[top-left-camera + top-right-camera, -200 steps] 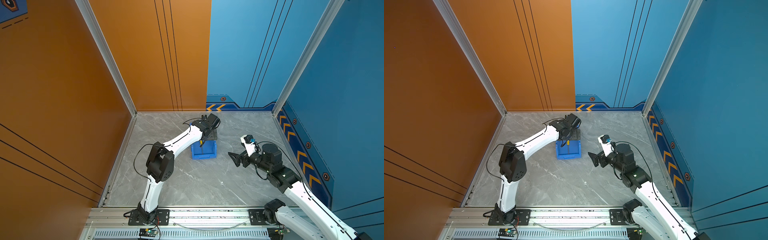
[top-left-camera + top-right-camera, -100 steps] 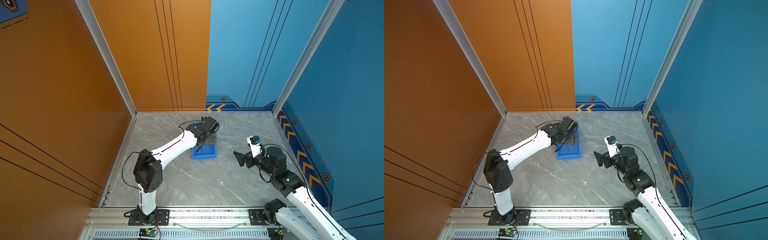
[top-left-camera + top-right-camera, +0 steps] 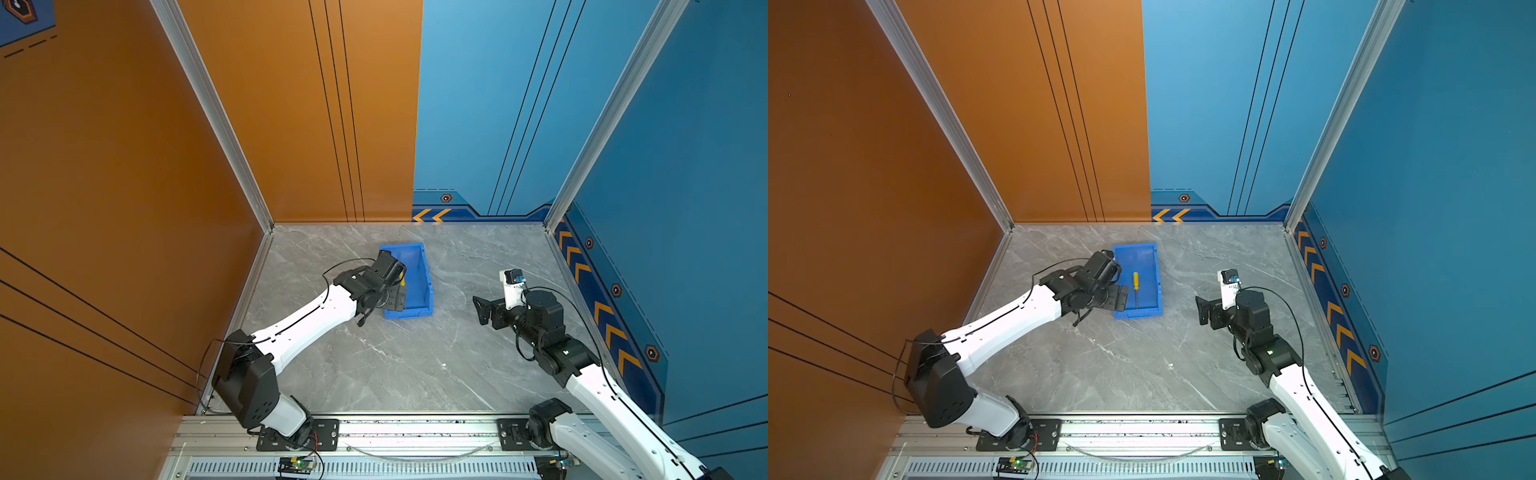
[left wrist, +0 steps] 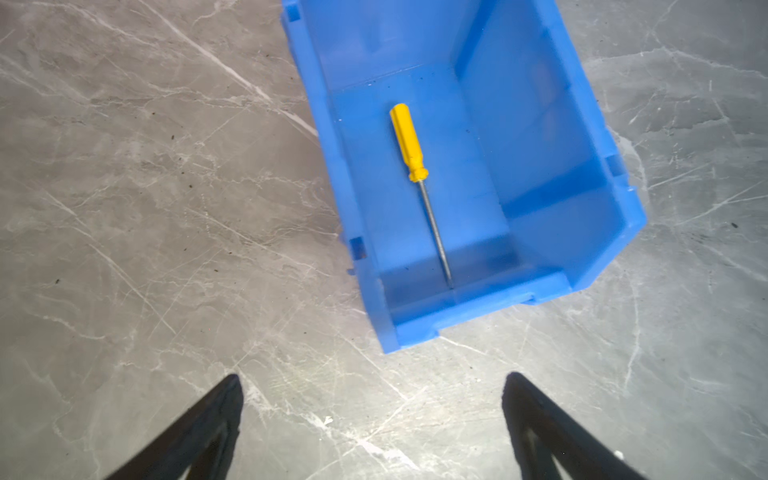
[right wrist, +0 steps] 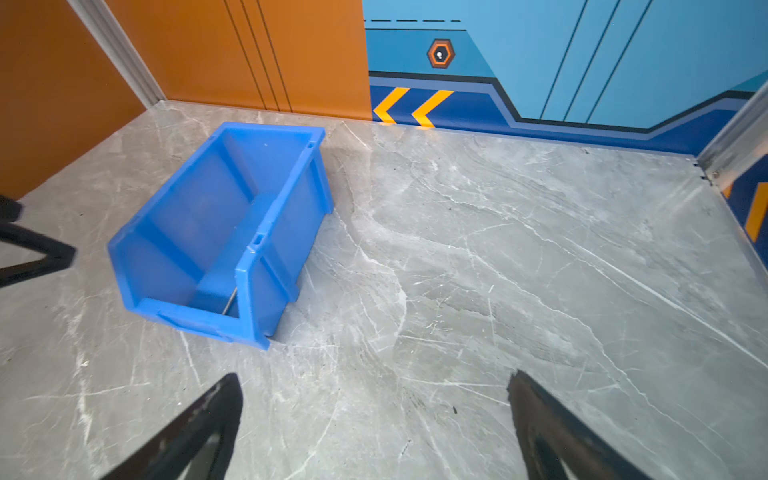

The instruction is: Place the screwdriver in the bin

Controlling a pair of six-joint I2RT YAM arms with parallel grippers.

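The screwdriver [image 4: 419,187] lies flat on the floor of the bin [image 4: 540,124], yellow handle toward the tall far wall, tip at the foot of the low front wall; in a top view it [image 3: 1136,289] shows lying along the bin's [image 3: 1158,282] length. The bin sits on the desk [image 3: 1142,365] toward the far edge, a little left of the middle.

The left gripper [image 4: 372,378] hangs with its fingers spread wide and nothing between them, just beside the bin's left wall at its near end [image 3: 1121,299]. The right gripper [image 5: 374,376] is likewise spread and empty, well apart from the bin toward the right edge [image 3: 1202,309].

By my reading the placing itself looks done and the step in hand is the left arm's retreat. To do it well, lift first, then draw back toward the near-left corner of the desk; keep the fingers spread; stay off the left wall, since a light plastic bin would probably slide or tip at a nudge; the right arm need not act.
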